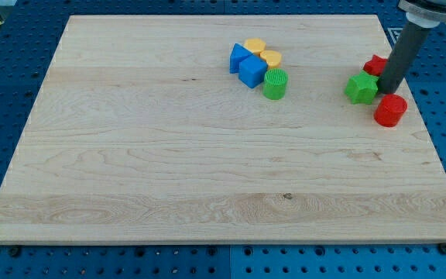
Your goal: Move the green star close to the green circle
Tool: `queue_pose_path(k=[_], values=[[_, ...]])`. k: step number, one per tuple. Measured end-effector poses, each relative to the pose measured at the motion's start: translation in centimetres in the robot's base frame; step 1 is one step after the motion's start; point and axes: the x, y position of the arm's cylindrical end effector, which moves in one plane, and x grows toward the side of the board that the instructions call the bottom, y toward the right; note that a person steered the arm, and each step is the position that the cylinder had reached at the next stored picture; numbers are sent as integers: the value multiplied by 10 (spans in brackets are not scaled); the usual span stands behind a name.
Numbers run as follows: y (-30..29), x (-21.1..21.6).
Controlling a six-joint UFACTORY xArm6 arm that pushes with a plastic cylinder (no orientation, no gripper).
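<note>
The green star (360,87) lies near the board's right edge, in the upper part of the view. The green circle (275,84) stands left of it, about a hundred pixels away, touching a cluster of blue and yellow blocks. My tip (389,93) is down just right of the green star, close to or touching it, between a red block above and a red cylinder below. The dark rod rises from the tip to the view's top right.
A red block (375,64) sits above the tip, partly hidden by the rod. A red cylinder (390,110) sits just below it. Two blue blocks (246,66) and two yellow blocks (263,53) cluster left of and above the green circle. The board's right edge (424,116) is near.
</note>
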Motion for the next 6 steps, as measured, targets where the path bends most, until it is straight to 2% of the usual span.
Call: queue_pose_path(k=[4, 6], values=[[-39, 0], [-82, 0]])
